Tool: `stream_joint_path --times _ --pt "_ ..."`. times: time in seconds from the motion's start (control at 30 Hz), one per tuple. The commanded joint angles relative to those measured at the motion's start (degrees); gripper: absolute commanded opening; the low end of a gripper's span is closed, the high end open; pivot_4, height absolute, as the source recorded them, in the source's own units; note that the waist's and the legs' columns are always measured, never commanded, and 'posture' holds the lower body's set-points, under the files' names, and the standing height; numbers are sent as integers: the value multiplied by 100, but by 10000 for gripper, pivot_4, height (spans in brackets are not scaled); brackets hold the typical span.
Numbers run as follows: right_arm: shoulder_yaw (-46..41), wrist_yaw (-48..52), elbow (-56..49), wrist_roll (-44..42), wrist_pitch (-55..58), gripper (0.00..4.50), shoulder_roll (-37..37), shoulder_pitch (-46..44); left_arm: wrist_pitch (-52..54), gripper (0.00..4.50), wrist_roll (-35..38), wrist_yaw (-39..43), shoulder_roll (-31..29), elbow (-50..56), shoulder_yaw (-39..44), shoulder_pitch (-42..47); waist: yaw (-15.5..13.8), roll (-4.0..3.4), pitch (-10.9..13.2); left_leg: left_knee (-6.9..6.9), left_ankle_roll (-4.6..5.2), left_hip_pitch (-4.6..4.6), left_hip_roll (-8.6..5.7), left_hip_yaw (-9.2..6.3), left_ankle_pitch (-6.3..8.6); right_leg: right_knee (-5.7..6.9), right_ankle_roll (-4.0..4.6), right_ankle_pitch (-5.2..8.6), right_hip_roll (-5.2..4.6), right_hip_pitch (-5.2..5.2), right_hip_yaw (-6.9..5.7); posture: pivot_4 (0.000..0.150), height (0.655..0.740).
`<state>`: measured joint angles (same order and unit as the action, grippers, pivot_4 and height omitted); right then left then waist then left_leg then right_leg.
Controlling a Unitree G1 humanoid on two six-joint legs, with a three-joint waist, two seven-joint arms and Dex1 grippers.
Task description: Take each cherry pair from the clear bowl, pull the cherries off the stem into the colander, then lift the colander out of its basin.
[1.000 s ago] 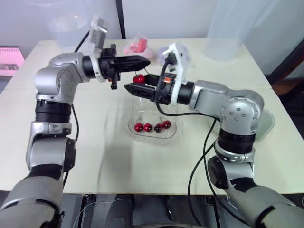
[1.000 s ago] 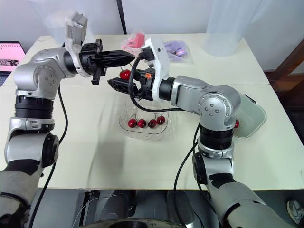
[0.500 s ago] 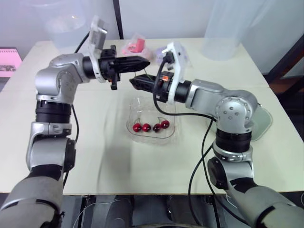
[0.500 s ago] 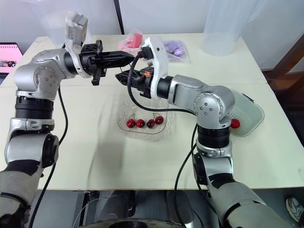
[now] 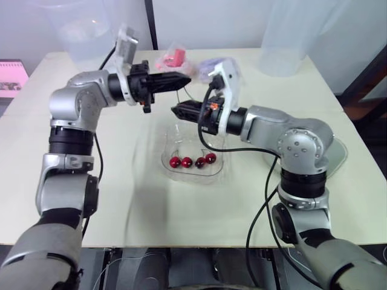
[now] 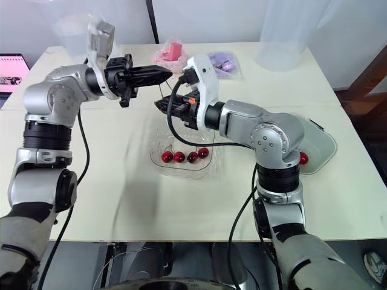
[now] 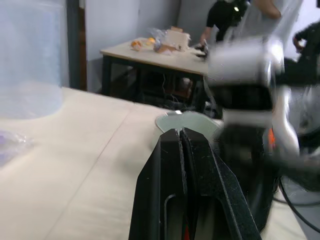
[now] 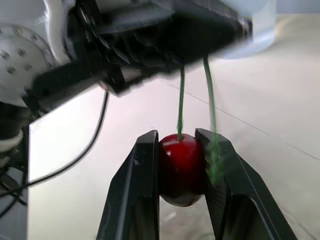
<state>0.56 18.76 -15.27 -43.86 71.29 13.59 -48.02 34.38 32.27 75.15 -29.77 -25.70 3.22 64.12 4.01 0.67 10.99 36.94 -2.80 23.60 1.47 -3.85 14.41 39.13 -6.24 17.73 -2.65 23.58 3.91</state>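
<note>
A pale worktop (image 5: 151,205) fills the room's foreground, with a white wall behind it; nearest lies the clear bowl (image 5: 195,179), and four cherries (image 5: 192,162) sit in a row inside it; off to the right, partly behind the right arm, sits the colander (image 6: 323,148); the right eye view shows a lone cherry (image 6: 303,158) in it beside the arm, which the left eye view hides.

Above the bowl's far side the right end effector (image 5: 175,110) points toward the left; the head views do not show its load, but its wrist view shows its fingers (image 8: 145,175) clenched on a dark red cherry (image 8: 181,167), with two green stems (image 8: 180,100) rising to the black fingers overhead.

Just above it the left end effector (image 5: 186,80) points to the right, grasping the stems; its wrist view shows the fingers (image 7: 167,170) pressed flat together.

Farther back lie a pink packet (image 5: 173,58) and a purple packet (image 6: 222,62); clear plastic tubs (image 5: 284,36) stand along the far edge.
</note>
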Motion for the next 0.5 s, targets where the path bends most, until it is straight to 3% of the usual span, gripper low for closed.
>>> stream_joint_path --times 0.03,0.3,0.4,0.5 --pt "86 68 -147 53 17 10244 98 -19 -29 0 153 -25 -53 112 249 216 1 0 0 0 0 0 0 1 0 0 0 0 0 0 1 1500 7348" --pt "-206 190 -323 7 0 10244 421 -9 -137 0 40 3 -93 117 160 158 -6 0 0 0 0 0 0 0 0 0 0 0 0 -1 0 1500 7348" --pt "-643 426 -669 -146 -2 10244 1055 92 -323 0 -136 17 -151 158 50 27 -27 0 0 0 0 1 -1 1 0 -4 0 0 -2 -3 0 1500 7348" --pt "-1330 761 -940 -72 -82 10244 2211 489 -491 0 -274 50 -218 185 -29 -157 -102 0 0 0 1 1 -1 0 1 -9 0 0 -3 -6 -1 1500 7348"
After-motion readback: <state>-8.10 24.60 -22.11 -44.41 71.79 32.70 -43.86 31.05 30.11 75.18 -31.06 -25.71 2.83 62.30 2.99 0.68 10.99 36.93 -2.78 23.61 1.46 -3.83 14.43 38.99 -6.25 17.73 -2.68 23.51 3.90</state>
